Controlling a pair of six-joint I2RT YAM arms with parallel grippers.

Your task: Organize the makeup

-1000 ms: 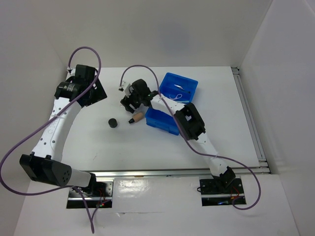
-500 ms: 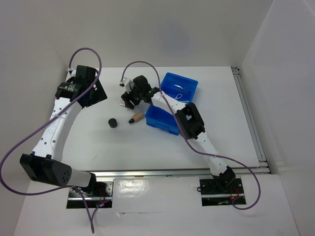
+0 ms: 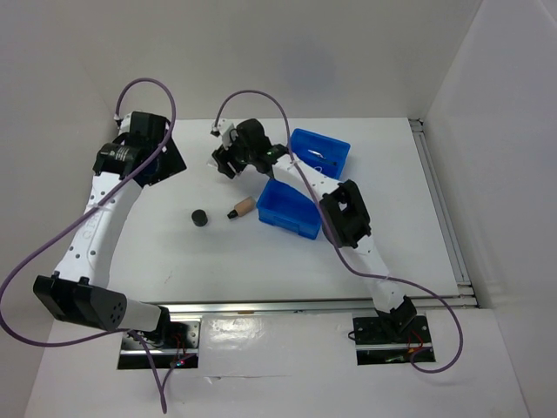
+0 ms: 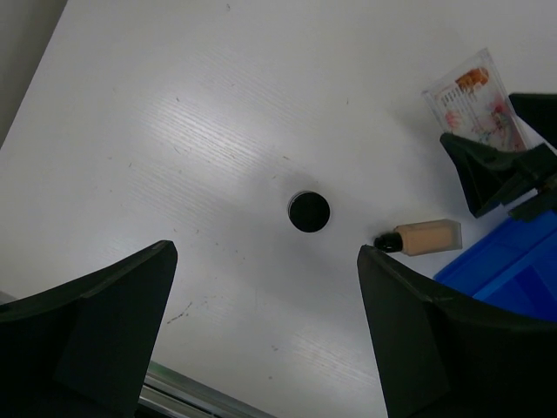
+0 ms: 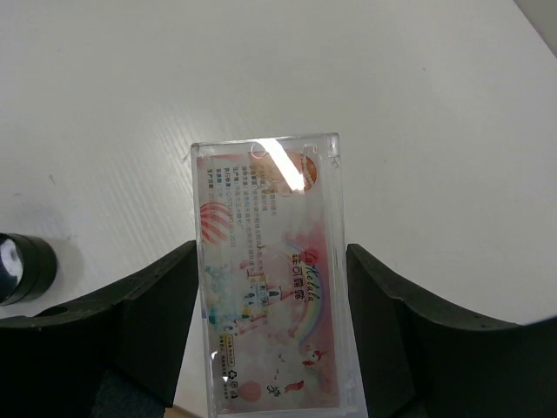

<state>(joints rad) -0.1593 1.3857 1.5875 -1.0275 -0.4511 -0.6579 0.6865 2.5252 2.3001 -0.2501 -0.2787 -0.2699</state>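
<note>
My right gripper (image 5: 270, 348) is shut on the pinkish flat packet (image 5: 270, 305), gripping its long edges and holding it above the white table. In the top view this gripper (image 3: 224, 165) is at the back centre, left of the blue tray (image 3: 287, 212). The black round pot (image 3: 200, 218) and the tan tube with black tip (image 3: 242, 209) lie on the table in front of it. My left gripper (image 4: 265, 251) is open and empty, high above the pot (image 4: 309, 212) and the tube (image 4: 426, 237). The held packet (image 4: 474, 96) also shows in the left wrist view.
The blue tray's far part (image 3: 320, 152) holds a few small pale items, too small to name. The right arm crosses over the tray. White walls stand behind and at both sides. A metal rail (image 3: 305, 305) runs along the near edge.
My right gripper has moved toward the back of the table, away from the tan tube, with the packet in it. The left arm has barely shifted.
</note>
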